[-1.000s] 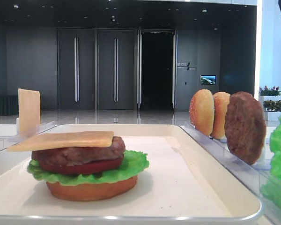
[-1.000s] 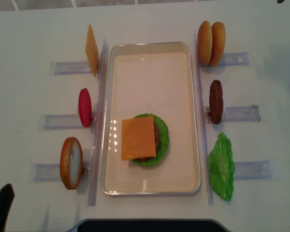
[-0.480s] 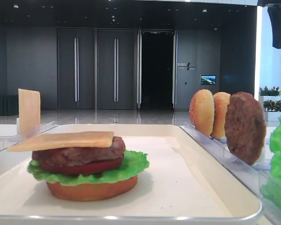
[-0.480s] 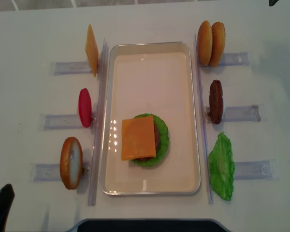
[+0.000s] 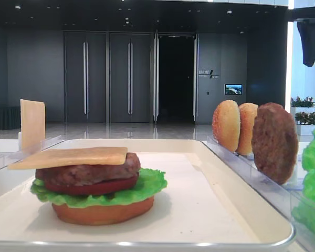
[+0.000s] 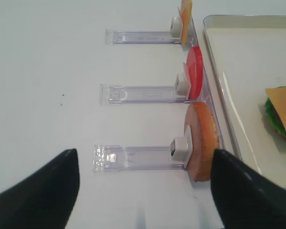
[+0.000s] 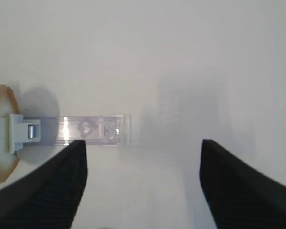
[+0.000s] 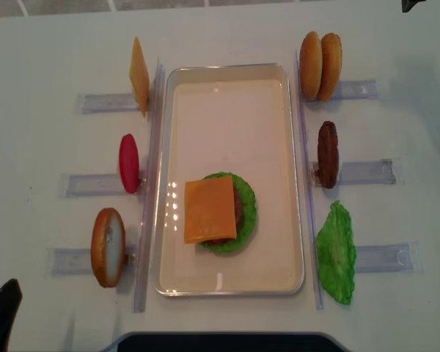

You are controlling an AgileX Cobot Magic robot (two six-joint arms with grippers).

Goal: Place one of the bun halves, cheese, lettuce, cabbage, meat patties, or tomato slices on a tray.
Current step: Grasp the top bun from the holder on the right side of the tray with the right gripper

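Observation:
On the cream tray [image 8: 227,117] sits a stack: cheese [image 8: 210,209] on top, then a patty, tomato and lettuce [image 5: 147,184] on a bottom bun [image 5: 102,212]. Two bun halves [image 8: 320,66], a meat patty [image 8: 328,154] and lettuce [image 8: 336,253] stand in racks to the right. Cheese [image 8: 138,76], a tomato slice [image 8: 129,163] and a bun half [image 8: 108,246] stand to the left. My left gripper [image 6: 144,152] hangs open and empty near the left bun half [image 6: 202,143]. My right gripper [image 7: 143,142] is open and empty over the table, beside the far right rack [image 7: 93,130].
Clear plastic holder racks [image 8: 367,172] run along both long sides of the tray. In the front view my right gripper [image 5: 310,39] hangs high at the upper right, above the bun halves [image 5: 227,126] and patty [image 5: 274,142].
My right gripper has come further into view at the upper right, moving slightly left. The left gripper and all the food have stayed put.

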